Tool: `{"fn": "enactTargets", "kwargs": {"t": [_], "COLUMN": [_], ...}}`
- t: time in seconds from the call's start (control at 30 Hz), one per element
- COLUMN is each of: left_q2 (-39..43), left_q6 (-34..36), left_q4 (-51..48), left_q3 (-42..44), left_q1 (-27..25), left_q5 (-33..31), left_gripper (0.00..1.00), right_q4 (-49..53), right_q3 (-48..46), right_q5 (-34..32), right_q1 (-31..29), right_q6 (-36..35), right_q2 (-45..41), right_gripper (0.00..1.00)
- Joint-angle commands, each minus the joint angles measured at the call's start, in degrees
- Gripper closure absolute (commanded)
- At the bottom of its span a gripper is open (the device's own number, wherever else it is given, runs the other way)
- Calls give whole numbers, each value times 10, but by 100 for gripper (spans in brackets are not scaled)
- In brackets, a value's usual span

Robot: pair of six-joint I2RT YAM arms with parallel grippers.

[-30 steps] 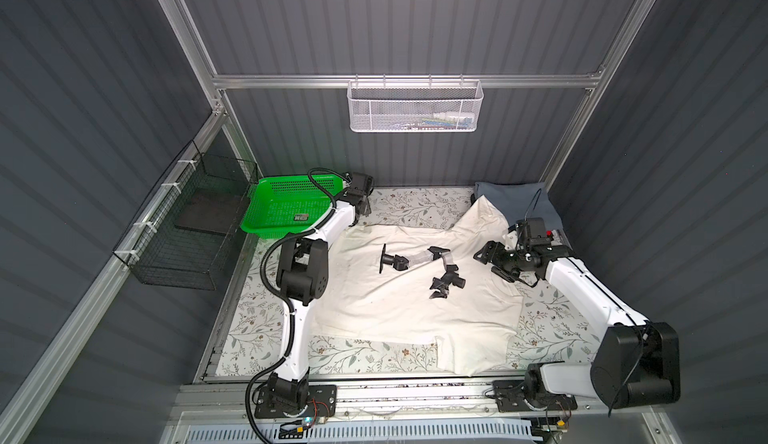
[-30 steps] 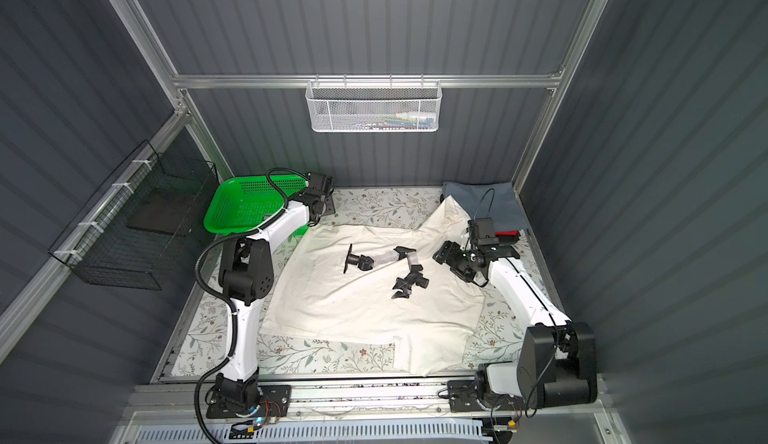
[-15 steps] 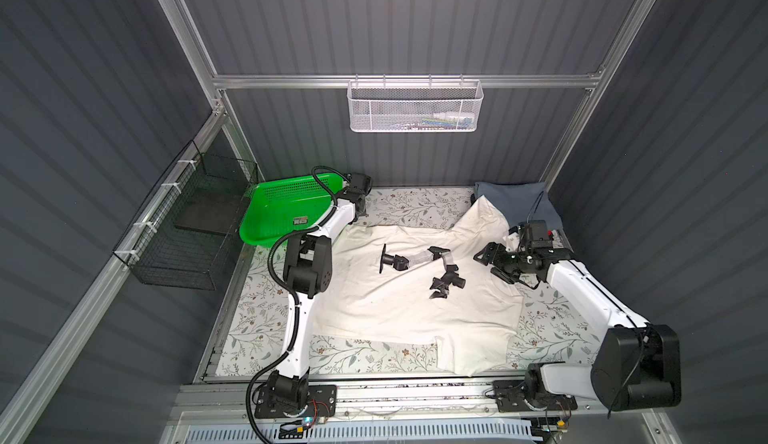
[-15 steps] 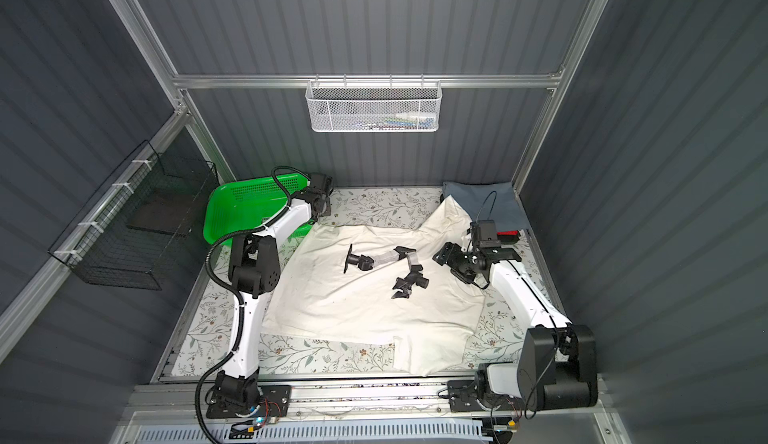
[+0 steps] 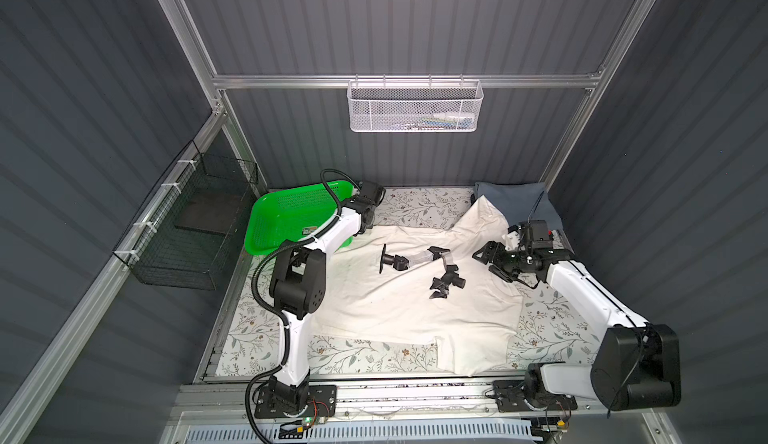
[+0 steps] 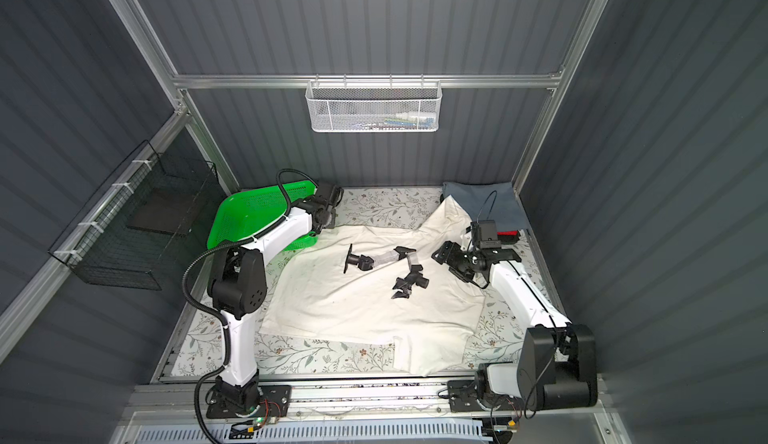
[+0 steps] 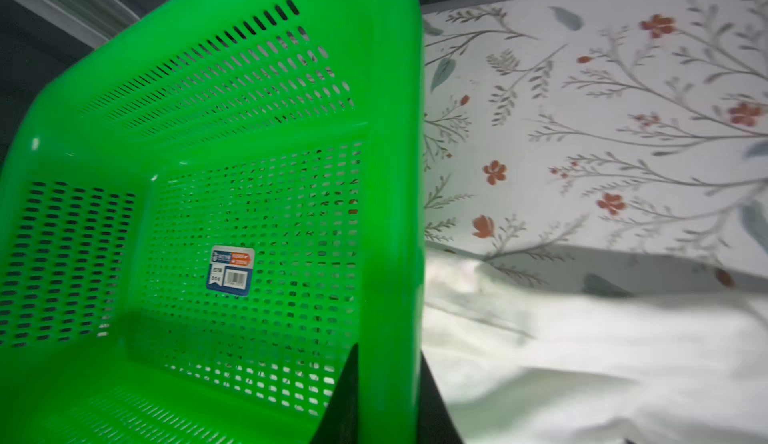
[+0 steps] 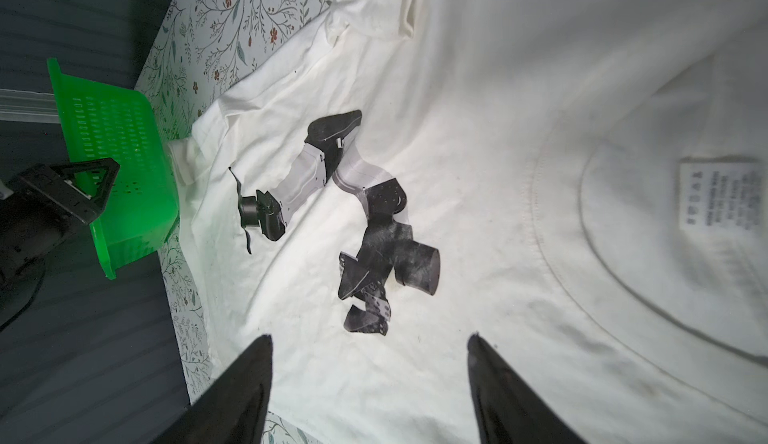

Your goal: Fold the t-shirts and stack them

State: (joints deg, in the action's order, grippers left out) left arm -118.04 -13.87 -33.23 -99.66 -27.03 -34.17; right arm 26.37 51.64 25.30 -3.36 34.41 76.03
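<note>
Left gripper [image 7: 388, 365]: my fingers are drawn narrow, one inside and one outside the side wall of the green basket [image 5: 291, 217], clamped on its rim. The basket stands at the back left of the floral table covering [image 5: 419, 207], tilted rather than flat. A barcode sticker [image 7: 230, 271] is fixed to its mesh floor.

Right gripper [image 8: 370, 379]: my fingers are spread wide and hold nothing. They are poised over the cream-white tee [image 5: 395, 309], just beside its collar. Whether the tips touch the cloth I cannot tell.

The cream-white tee lies unfolded across the middle of the covering, print side up and wrinkled. The robot-arm print [image 6: 386, 267] shows at its centre, and the neck label [image 8: 706, 196] shows inside the collar. A corner of its hem touches the basket's near corner. One sleeve reaches the folded slate grey-blue tee [image 6: 486, 201] in the back right corner.

A red edge [image 6: 509, 233] shows at the near side of that folded tee, beside my right wrist. I cannot tell what it belongs to.
</note>
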Motion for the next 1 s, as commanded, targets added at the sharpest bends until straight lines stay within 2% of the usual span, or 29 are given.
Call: {"fn": "enactTargets", "kwargs": {"t": [0.0,0.07,0.17,0.3,0.5,0.63,0.67,0.7,0.8,0.87,0.93,0.97], "left_q2": [47,61,80,100,210,270,277,278,266,258,265,270], "left_q6": [37,58,129,167,237,238,227,204,122,38,-7,-21], "left_q4": [19,33,65,62,141,127,115,97,-2,-73,-97,-100], "left_q3": [25,45,89,134,303,371,382,387,370,341,333,330], "left_q1": [-22,-33,-60,-83,-105,-107,-107,-107,-107,-108,-116,-122], "left_q5": [-23,-16,-13,-30,-22,-53,-85,-129,-198,-184,-159,-150], "left_gripper": [100,100,100,100,100,100,90,76,73,58,46,35], "right_q4": [-5,-5,-7,-14,-18,-16,-14,-14,-15,-15,-14,-13], "right_q3": [-12,-14,-18,-20,-9,4,7,10,14,16,16,15], "right_q5": [10,11,11,15,21,26,27,28,31,34,35,34], "right_q1": [3,3,4,6,9,11,12,12,14,13,13,14], "right_q6": [-9,-10,-11,-8,-10,-15,-16,-17,-18,-19,-21,-21], "right_q2": [-4,-7,-9,-7,4,17,21,24,28,29,28,26], "right_gripper": [27,27,27,27,27,27,27,27,26,25,24,24]}}
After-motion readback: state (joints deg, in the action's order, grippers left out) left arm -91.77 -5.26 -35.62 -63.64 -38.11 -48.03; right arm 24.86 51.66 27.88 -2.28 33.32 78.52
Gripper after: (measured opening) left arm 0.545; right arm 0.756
